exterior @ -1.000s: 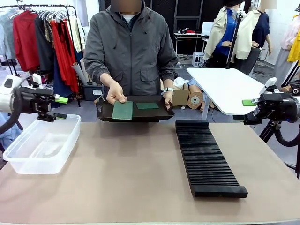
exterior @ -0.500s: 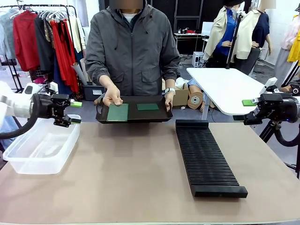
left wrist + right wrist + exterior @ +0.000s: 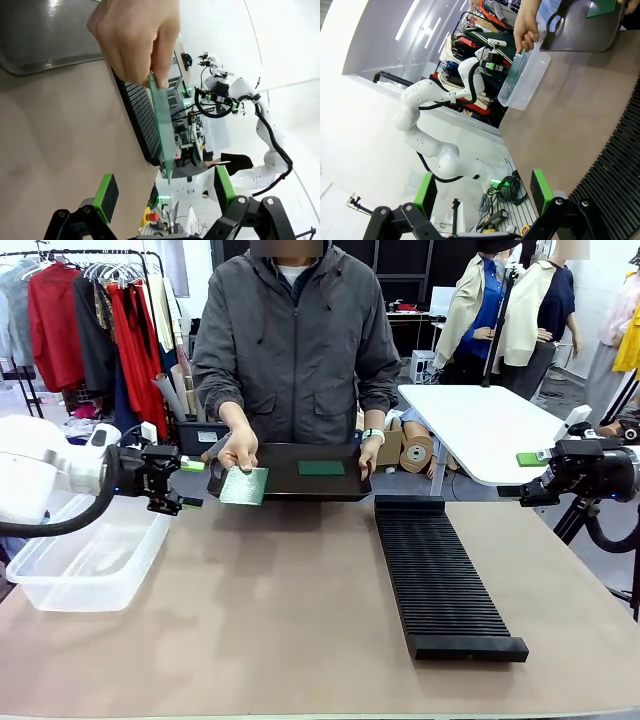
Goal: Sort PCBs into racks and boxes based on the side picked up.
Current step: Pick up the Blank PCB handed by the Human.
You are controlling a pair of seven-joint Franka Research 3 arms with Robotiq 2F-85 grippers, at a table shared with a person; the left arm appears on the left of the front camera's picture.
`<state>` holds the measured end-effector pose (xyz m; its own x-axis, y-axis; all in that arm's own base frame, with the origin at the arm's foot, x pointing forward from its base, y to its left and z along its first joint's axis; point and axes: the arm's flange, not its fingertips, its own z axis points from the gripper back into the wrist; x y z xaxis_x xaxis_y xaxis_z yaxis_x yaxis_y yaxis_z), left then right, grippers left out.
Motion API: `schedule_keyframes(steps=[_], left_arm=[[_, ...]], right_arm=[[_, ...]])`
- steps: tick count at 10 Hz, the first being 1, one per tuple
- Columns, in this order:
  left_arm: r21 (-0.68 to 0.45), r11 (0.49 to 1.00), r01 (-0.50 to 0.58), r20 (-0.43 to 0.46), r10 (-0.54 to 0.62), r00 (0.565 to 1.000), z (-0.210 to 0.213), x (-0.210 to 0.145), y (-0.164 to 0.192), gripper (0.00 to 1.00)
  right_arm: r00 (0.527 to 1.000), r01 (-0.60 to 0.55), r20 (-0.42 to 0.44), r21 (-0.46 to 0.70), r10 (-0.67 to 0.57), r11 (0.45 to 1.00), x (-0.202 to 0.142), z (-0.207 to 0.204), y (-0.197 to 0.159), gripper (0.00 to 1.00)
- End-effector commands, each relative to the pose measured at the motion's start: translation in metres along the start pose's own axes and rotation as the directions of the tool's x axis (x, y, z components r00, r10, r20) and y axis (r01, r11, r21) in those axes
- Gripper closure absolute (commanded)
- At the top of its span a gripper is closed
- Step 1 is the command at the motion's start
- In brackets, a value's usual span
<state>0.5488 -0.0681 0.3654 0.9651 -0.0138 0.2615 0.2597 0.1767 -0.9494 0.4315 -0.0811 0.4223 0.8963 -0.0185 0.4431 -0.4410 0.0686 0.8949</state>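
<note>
My left gripper (image 3: pixel 189 484) is wide open and empty, just short of the speckled PCB (image 3: pixel 244 485) that the person's hand (image 3: pixel 240 448) holds out at the far edge of the table (image 3: pixel 300 640). If I close off-centre on that thin board, it may twist or slip before the hand lets go.

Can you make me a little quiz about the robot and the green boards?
1. True or false: the left gripper is clamped on the PCB in the person's hand.
2. Where does the other PCB lie? A) in the rack B) on the black tray C) in the clear tub
3. Fill in: the held PCB's ______ face looks toward the front camera.
Key: 1 false, that gripper is open, apart from it; 2 B; 3 speckled.
</note>
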Motion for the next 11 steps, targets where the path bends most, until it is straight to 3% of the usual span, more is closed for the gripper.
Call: schedule_keyframes(steps=[1, 7, 11], left_arm=[[-0.018, 1.0, -0.018, -0.011, 0.018, 1.0, -0.014, 0.01, 0.001, 0.0], [-0.115, 0.993, 0.013, -0.056, -0.02, 0.998, -0.055, 0.026, 0.003, 0.0], [-0.155, 0.988, -0.007, -0.062, -0.003, 0.998, -0.06, 0.035, 0.015, 0.0]], right_arm=[[1.0, -0.008, 0.0, -0.001, 0.008, 1.0, 0.002, 0.001, 0.001, 0.0], [1.0, -0.008, 0.0, -0.001, 0.008, 1.0, 0.002, 0.001, 0.001, 0.0], [1.0, -0.008, 0.0, -0.001, 0.008, 1.0, 0.002, 0.001, 0.001, 0.0]])
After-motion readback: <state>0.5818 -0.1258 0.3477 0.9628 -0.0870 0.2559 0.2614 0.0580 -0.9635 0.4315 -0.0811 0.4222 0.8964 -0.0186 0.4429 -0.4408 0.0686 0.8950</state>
